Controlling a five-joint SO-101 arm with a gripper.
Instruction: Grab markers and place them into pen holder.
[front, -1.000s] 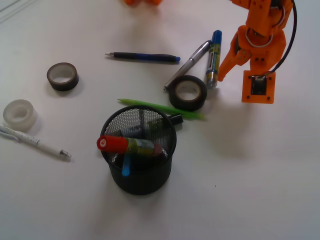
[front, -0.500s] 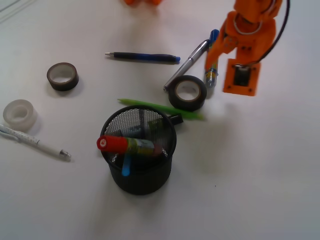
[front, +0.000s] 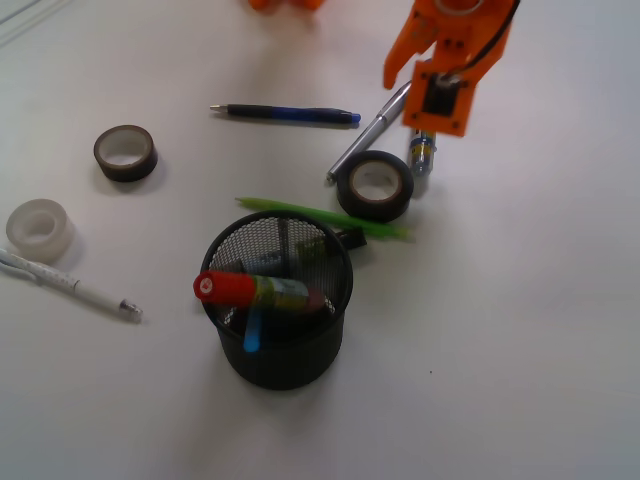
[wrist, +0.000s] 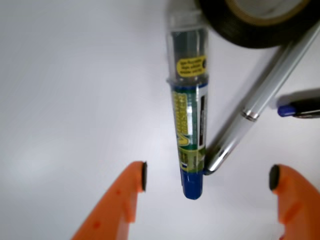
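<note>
The blue-capped marker (wrist: 189, 125) lies on the white table, its blue cap end between my open gripper (wrist: 209, 177) but touching neither pad. From the front, the gripper (front: 420, 70) hangs over that marker (front: 422, 155) and hides most of it. The black mesh pen holder (front: 340, 300) stands in front of them. The red-capped marker (front: 250, 290) lies tilted across the holder's mouth. A black cap (front: 350, 239) pokes out at its far rim.
A silver pen (wrist: 260, 105) touches the blue marker's right side, and a black tape roll (front: 375, 185) sits at the marker's other end. Around them lie a green pen (front: 320, 215), a blue-black pen (front: 285, 113), another dark roll (front: 125, 152), a clear roll (front: 40, 228) and a white pen (front: 70, 285).
My gripper has moved up and to the left, from beside the blue marker to over it. Nothing on the table has shifted.
</note>
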